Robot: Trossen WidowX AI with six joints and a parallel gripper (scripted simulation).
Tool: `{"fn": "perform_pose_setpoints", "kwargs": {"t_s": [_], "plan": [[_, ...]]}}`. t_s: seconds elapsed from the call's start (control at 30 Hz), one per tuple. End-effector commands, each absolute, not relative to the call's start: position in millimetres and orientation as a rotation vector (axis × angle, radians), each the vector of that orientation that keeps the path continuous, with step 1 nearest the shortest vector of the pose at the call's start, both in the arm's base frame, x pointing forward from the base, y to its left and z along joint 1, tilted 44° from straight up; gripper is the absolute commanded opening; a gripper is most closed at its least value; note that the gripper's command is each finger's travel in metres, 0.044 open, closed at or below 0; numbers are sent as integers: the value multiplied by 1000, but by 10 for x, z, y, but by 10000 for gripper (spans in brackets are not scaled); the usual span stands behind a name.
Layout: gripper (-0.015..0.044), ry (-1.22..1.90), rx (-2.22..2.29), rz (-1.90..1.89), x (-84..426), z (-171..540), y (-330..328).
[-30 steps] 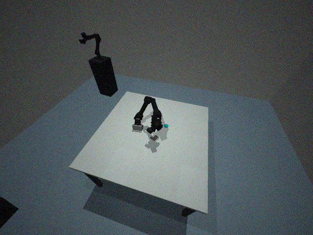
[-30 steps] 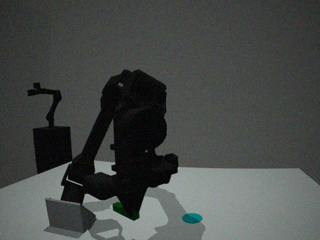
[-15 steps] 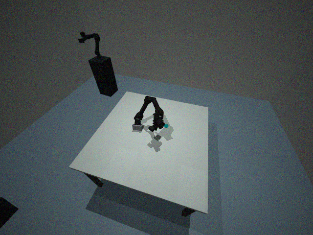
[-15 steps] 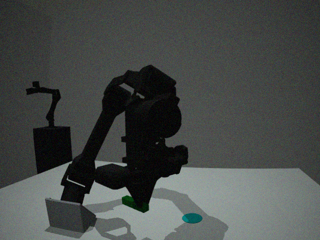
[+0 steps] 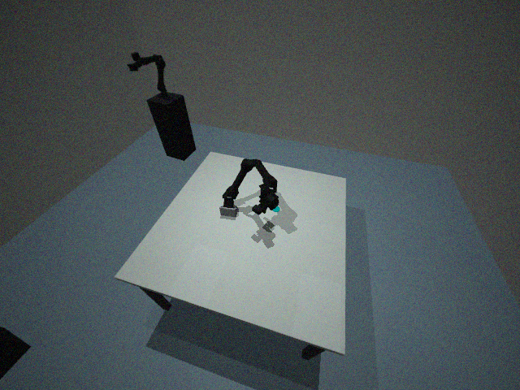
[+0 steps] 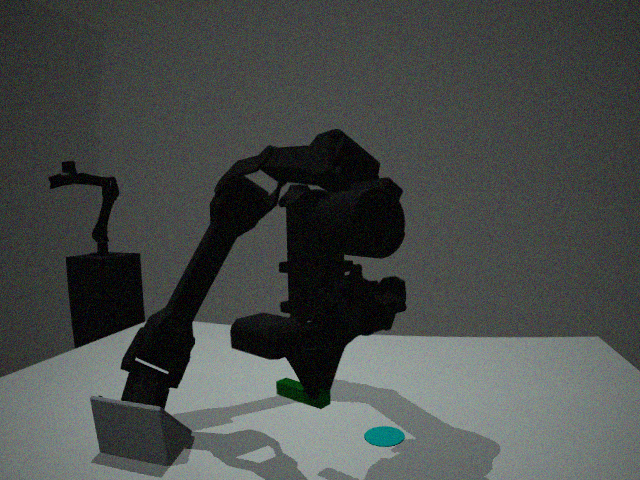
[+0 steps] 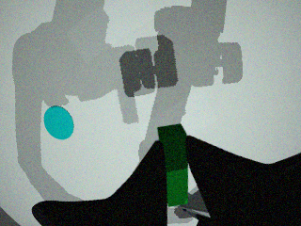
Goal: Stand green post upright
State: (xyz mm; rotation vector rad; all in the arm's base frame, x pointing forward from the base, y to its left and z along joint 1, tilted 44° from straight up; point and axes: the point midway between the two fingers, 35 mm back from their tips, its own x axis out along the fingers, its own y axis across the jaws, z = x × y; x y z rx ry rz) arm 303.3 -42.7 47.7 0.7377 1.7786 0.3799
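The green post [image 6: 294, 391] [image 7: 177, 155] lies roughly level between the fingers, held above the table. My gripper [image 6: 316, 395] [image 7: 172, 145] points down and is shut on the post near one end; the other end sticks out to the left in the exterior view. The cyan circle [image 5: 275, 209] [image 6: 384, 436] [image 7: 58, 122] is flat on the table, to the right of the post in the exterior view and at the left of the wrist view. Nothing stands on it. In the top view the arm hides the post and partly covers the circle.
The arm's grey base block [image 5: 228, 210] [image 6: 129, 431] stands on the white table [image 5: 235, 268] [image 6: 542, 392]. Shadows of the arm fall around the circle. A second dark arm on a black pedestal [image 5: 171, 127] [image 6: 105, 294] stands beyond the table.
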Motion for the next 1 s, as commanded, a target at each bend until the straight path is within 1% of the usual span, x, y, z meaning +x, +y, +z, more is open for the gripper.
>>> {"fn": "perform_pose_setpoints", "kwargs": {"t_s": [0.0, 0.97], "plan": [[22, 1764, 734, 379, 3116, 586, -347], [22, 1745, 751, 393, 3370, 1164, 278]]}}
